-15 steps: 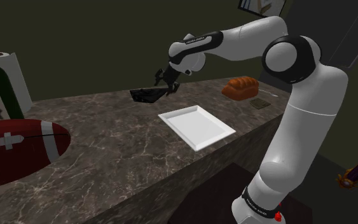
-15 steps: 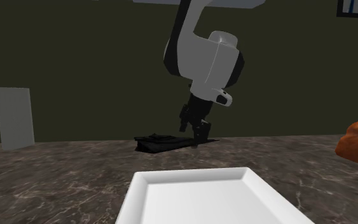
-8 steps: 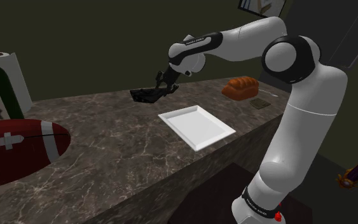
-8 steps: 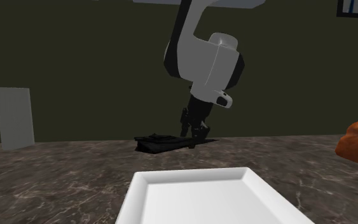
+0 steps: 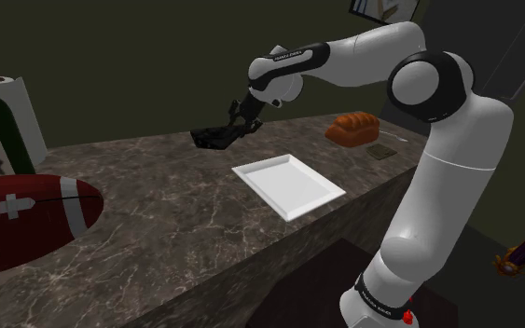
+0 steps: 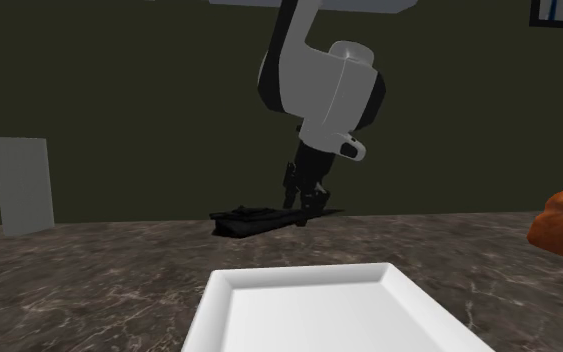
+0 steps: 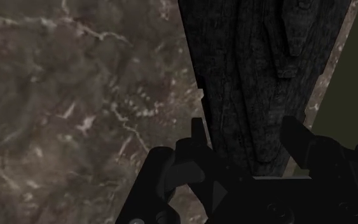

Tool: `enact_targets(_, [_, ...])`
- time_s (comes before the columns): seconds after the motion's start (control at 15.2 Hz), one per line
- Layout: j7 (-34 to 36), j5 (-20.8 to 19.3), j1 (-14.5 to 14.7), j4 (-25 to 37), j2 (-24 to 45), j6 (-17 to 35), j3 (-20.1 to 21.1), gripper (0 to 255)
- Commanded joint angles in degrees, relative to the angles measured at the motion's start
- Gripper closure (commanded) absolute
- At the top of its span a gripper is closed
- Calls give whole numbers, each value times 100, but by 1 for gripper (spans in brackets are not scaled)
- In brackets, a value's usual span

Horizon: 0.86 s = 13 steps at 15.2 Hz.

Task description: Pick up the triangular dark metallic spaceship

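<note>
The dark, flat, triangular spaceship [image 5: 212, 137] is near the back edge of the marble counter [image 5: 158, 210], beyond the white tray. My black gripper [image 5: 241, 126] is shut on the end of it nearest the arm. In the second exterior view the spaceship [image 6: 252, 219] slants, with the end under the gripper [image 6: 307, 204] raised off the stone. The wrist view has the ship's dark ribbed hull [image 7: 260, 70] running away from the gripper [image 7: 244, 130], clasped between the two fingers, with counter to one side.
A white rectangular tray [image 5: 288, 184] lies just in front of the ship. An orange-brown loaf [image 5: 352, 126] and a small dark pad sit towards the shoulder view's right. A football [image 5: 27, 219] and a paper roll [image 5: 13, 102] stand at its left. A dark wall runs behind the counter.
The fingers went from open to shut on the spaceship's end. The hand then rose slightly, tipping that end up off the counter.
</note>
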Motion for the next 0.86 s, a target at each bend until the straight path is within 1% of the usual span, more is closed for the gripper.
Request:
enact_targets(0.0, [51,-39,-2,111,-31,-132,-9,255])
enact_targets(0.66, [300,-213,-10,656,-199,-819,-44,255])
enact_targets(0.79, [303,-216,-10,665,-201,-830,-44,255])
